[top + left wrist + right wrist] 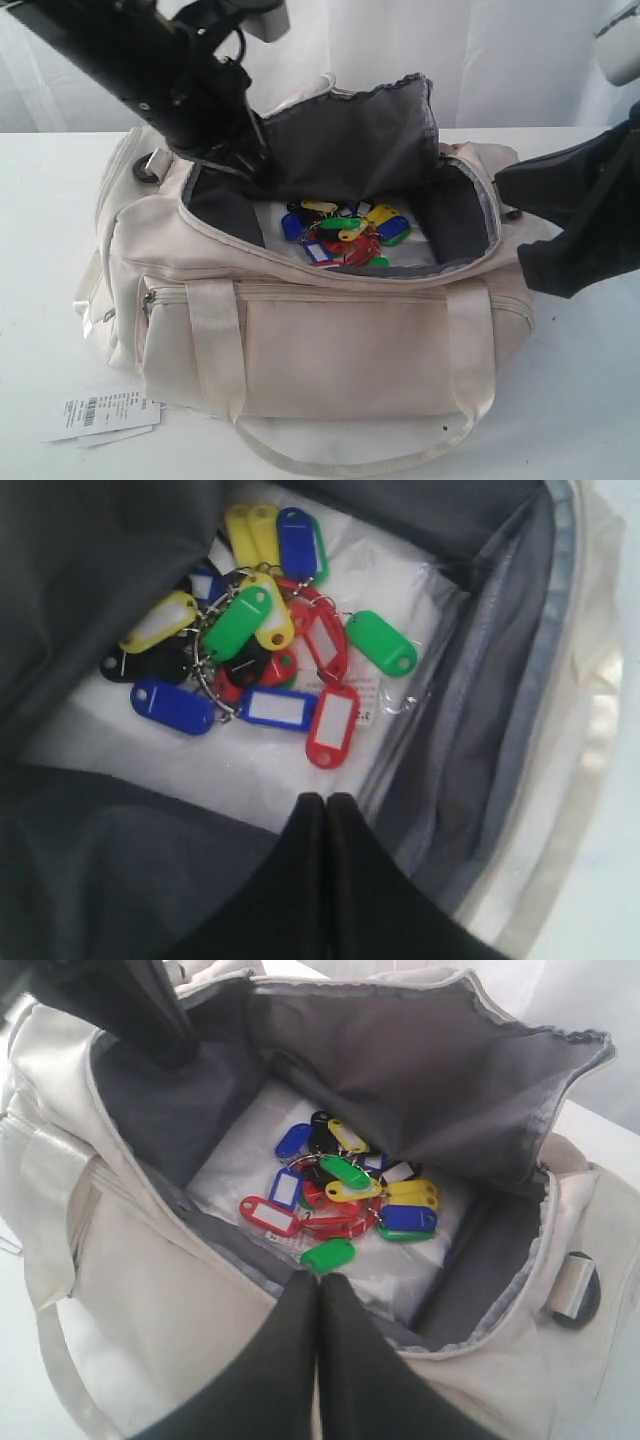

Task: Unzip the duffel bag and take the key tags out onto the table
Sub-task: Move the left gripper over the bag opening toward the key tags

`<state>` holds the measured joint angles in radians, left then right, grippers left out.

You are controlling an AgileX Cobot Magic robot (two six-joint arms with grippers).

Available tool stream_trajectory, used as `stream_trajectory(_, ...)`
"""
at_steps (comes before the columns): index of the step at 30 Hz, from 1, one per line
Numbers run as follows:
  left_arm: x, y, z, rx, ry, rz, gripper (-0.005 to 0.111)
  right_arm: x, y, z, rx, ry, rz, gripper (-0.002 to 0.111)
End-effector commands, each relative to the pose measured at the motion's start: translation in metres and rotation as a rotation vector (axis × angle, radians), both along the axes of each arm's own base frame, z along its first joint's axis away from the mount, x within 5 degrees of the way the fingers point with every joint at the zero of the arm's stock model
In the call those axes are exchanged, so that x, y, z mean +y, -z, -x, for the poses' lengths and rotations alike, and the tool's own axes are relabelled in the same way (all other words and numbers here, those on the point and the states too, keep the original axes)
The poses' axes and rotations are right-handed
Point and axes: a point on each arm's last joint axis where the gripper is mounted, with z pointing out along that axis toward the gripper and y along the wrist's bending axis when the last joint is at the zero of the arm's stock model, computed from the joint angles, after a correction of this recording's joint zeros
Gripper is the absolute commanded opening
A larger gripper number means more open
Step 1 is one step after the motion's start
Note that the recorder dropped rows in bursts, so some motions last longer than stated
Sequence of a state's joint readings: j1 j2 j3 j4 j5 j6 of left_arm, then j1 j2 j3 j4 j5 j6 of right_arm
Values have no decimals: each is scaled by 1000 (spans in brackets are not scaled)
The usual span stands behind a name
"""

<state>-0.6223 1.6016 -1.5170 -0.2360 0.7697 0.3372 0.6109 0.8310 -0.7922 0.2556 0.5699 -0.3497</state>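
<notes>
Exterior view has the large cream fabric duffel bag (330, 350) lying lengthwise on the wide white table (40, 200), its curved top zipper fully undone. A dark grey lining flap (350, 140) stands up behind the opening. The bunch of green, blue, yellow and red plastic key tags (345, 235) on metal rings lies on the bag's floor, near the middle, on a white crinkled packing sheet (420, 250). The bunch spreads a little more along the bag's length than across it.

The left gripper (326, 798) is inside the mouth at the bag's left end, with its two black fingers pressed together and nothing between them. From it the key tags (255, 650) lie straight ahead and lower down, with only bare sheet between.

The right gripper (318, 1278) is likewise closed and empty. It sits at the rim of the bag's right end, outside the opening, looking in at the key tags (345, 1190).

By my reading the left arm is nearer and better lined up; its fingers would have to part before dropping onto the bunch
</notes>
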Motion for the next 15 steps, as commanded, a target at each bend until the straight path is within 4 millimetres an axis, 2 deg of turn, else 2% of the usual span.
stream_trajectory(1,-31,15,-6,23,10,-37,0,-2,1,-1,-5,22,-1,0)
stream_trajectory(6,-48,48,-1,126,76,-148,0,-5,-1,1,-11,54,-16,0)
stream_trajectory(15,-48,79,5,264,93,-242,0,-6,-2,2,-16,55,-22,0)
